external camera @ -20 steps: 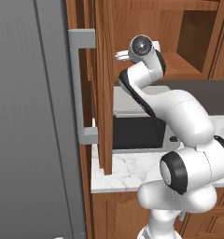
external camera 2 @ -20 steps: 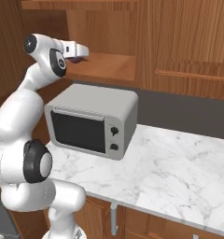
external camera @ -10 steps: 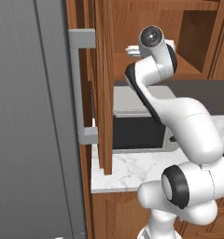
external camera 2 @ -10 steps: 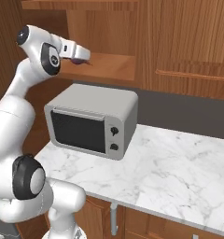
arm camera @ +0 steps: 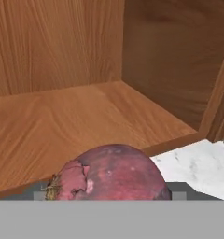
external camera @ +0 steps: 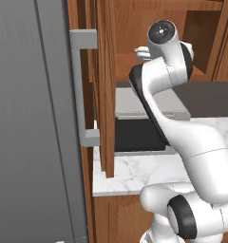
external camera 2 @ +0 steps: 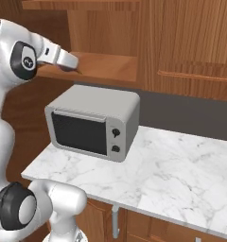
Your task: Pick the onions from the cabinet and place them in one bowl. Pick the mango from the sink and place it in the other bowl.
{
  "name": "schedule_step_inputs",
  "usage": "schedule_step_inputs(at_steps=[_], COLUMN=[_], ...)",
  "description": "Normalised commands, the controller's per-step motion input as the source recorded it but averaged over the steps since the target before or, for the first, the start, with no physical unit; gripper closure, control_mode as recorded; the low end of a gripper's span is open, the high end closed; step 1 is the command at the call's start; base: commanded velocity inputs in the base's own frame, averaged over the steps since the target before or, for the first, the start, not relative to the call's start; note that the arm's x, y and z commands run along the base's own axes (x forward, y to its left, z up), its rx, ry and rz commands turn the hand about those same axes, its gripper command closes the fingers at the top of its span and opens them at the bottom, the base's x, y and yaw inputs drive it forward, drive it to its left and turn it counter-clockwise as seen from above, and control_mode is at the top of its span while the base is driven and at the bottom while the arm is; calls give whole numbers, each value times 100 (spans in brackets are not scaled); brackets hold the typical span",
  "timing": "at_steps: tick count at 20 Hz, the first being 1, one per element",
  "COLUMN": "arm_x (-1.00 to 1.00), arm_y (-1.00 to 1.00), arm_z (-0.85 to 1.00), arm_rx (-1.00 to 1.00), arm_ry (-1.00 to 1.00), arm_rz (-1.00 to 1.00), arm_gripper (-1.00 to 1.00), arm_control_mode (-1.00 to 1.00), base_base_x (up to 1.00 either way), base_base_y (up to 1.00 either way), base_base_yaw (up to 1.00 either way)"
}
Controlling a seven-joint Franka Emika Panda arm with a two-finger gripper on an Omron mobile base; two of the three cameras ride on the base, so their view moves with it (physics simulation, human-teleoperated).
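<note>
**Red onion in the jaws at the cabinet shelf; bowls yet to be filled**

Holding a reddish-purple onion [arm camera: 109, 172] close against the hand camera, root end with its dry whiskers turned to the left of that view. Grey finger tips just visible on either side of the bulb, so gripper [arm camera: 109, 193] judged pinched on it rather than standing free, with jaws wide because the bulb is wide. Contact itself hidden by the onion, so that remains a judgement.

Behind the onion, bare wooden shelf and back corner of the cabinet [arm camera: 86, 112]; a patch of white marble counter [arm camera: 202, 163] below at right. Onion therefore at or just past the shelf's front edge, not resting on the wood as far as can be told.

From the right base view, hand [external camera 2: 63, 59] reaching to the shelf [external camera 2: 106, 66] above the microwave [external camera 2: 94, 123]. From the left base view, cabinet door [external camera: 104, 85] swung open edge-on, grey bar handle [external camera: 82, 90] beside it, arm bent up into the opening.

Progress, as a judgement: early. First onion gripped, not yet delivered. Tan onion, mango, sink and both bowls nowhere shown here, so nothing confirmed as placed. Remaining: carry this onion to one bowl, fetch the second onion, then take the mango to the other bowl.
</note>
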Motion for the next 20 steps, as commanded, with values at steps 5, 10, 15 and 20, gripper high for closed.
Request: schedule_step_inputs(at_steps=[5, 10, 15, 20], arm_x=[-100, -100, -99, -57], arm_y=[-4, 0, 0, -3], arm_z=[-8, -19, -32, -43], arm_rx=[3, 3, 6, 6], arm_ry=[0, 6, 4, 8], arm_rz=[-5, -1, 0, 2], arm_gripper=[100, 100, 100, 100], arm_control_mode=[-100, -100, -100, -100], base_base_x=[0, 0, 0, 0], base_base_y=[0, 0, 0, 0], base_base_yaw=[0, 0, 0, 0])
